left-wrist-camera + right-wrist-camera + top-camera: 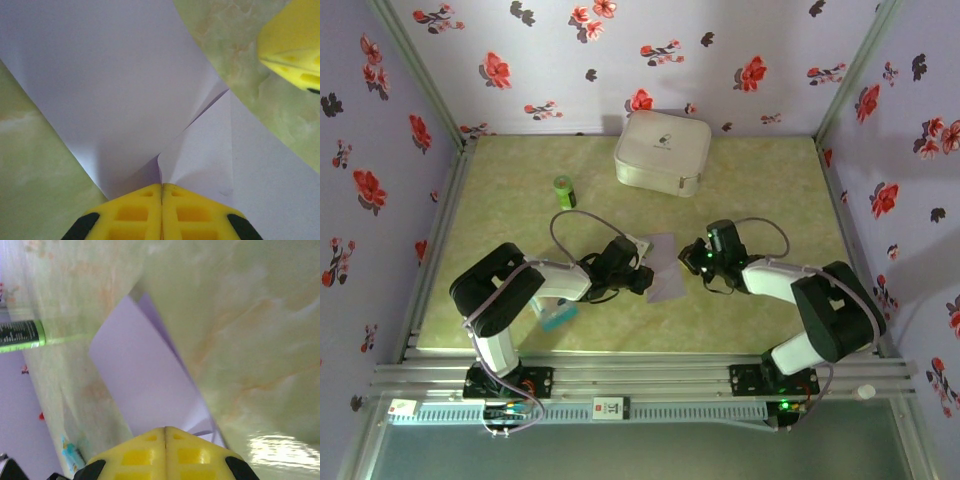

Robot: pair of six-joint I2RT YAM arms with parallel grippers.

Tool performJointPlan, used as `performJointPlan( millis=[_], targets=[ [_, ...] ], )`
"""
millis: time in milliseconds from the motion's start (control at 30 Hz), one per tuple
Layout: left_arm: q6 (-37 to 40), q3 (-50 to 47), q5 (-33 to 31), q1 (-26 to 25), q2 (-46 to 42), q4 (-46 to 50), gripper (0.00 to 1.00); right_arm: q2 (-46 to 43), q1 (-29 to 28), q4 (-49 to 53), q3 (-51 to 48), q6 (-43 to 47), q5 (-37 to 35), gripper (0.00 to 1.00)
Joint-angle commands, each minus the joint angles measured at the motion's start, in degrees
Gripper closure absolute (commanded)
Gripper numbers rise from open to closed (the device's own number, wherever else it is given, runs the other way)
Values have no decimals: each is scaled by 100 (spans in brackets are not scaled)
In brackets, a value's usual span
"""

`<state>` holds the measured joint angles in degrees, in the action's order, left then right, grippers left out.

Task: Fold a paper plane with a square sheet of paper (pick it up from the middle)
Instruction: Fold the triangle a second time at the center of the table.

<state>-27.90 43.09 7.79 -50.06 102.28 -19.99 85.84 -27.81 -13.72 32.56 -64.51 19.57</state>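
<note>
Fold forming is in hand: the sheet of paper (666, 268) lies on the table (760, 190) between the arms, with the left gripper (161, 187) pinched shut on a raised flap. The right gripper (689, 258) is closed at the opposite edge (any grip on the paper is unconfirmed). The next move likely calls for laying the flap over squarely and pressing the crease flat.

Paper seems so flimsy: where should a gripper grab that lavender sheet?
Its raised folded edge on the left, approached low from that side. The lavender sheet otherwise lies flat, so only that lifted crease gives something to pinch; the left gripper is shut there.
</note>
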Motion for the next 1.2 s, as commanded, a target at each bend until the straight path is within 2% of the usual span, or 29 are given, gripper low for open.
performJointPlan(
  millis=[0,333,533,633,800,967,1067,1167],
  targets=[
    [92,77,51,36,117,339,92,323,-268,169,325,250,499,97],
    [73,76,47,40,134,303,92,731,-383,291,305,290,420,99],
    [59,85,71,40,155,289,91,865,-370,555,125,360,64,100],
    [-25,150,111,48,118,384,84,903,-374,589,38,323,-35,100],
    [-174,444,285,171,-218,883,67,859,-374,656,-39,320,-116,100],
    [-442,764,390,348,-543,1664,61,818,-374,717,-17,332,-154,100],
    [-569,850,524,348,-727,1915,62,789,-367,686,-20,313,-173,100],
    [-832,858,879,348,-858,1909,74,757,-374,678,-42,294,-191,100]
  ],
)
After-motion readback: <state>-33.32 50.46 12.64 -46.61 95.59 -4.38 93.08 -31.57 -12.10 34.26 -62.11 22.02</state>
